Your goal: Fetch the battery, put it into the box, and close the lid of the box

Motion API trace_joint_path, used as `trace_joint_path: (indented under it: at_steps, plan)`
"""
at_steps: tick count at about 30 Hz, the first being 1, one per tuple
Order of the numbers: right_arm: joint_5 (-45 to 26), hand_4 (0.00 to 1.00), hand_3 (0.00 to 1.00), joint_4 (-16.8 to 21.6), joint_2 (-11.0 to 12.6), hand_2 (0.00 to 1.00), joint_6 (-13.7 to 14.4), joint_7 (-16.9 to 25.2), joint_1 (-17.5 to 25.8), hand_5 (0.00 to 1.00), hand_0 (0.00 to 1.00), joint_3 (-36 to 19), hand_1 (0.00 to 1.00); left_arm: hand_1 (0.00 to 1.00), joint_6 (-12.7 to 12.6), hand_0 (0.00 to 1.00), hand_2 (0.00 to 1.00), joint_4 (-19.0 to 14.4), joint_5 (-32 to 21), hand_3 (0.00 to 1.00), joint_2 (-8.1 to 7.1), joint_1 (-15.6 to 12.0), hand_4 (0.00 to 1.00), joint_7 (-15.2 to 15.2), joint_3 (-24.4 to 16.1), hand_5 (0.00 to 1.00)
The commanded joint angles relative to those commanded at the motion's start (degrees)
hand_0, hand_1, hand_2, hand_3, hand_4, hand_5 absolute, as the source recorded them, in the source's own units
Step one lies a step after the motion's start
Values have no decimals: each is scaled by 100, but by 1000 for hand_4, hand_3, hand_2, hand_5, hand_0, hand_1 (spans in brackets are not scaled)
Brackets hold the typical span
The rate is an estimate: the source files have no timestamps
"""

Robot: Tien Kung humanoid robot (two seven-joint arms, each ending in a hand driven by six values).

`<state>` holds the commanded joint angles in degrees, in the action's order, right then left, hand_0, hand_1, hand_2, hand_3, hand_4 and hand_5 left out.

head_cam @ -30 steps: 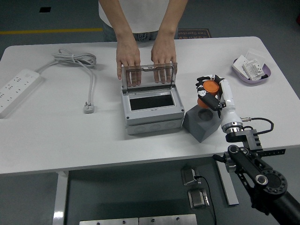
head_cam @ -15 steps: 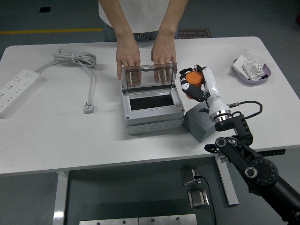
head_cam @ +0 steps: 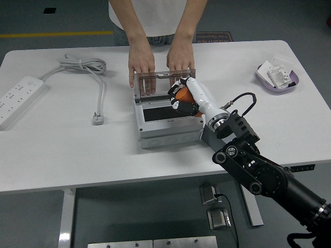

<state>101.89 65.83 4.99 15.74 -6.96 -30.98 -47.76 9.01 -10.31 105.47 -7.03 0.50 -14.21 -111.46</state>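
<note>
My right hand (head_cam: 181, 98) is curled around the orange battery (head_cam: 182, 95) and hovers over the right part of the grey box (head_cam: 166, 126), above its dark opening (head_cam: 160, 113). The box's clear lid (head_cam: 155, 82) stands upright at the back. A person at the far side keeps both hands (head_cam: 141, 64) on that lid. The grey battery stand (head_cam: 211, 135) sits right of the box, mostly hidden behind my forearm. My left hand is out of the picture.
A white power strip (head_cam: 18, 96) and its coiled cable (head_cam: 83, 64) with plug (head_cam: 98, 119) lie at the left. A purple dish (head_cam: 279, 77) with small white parts sits at the far right.
My right hand has carried the battery leftward from above the grey stand to over the open box. The person's hands stayed on the lid.
</note>
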Motion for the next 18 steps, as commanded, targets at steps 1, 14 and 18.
trace_joint_path:
  at_steps: [1,14,18]
  plan:
    - [66,161,338,-9,1,457,-43,-35,-50,2,224,62,405,682,0,683,663,0,5,772,-3,3,752,-1,-2,408]
    - [331,179,340,-199,142,461,-406,-109,-686,2,238,878,414,684,9,682,664,0,46,772,-25,39,751,-11,15,407]
    - [289,179,340,-319,195,461,-464,-70,-826,2,238,1127,414,684,11,682,664,0,49,772,-31,51,751,-10,27,407]
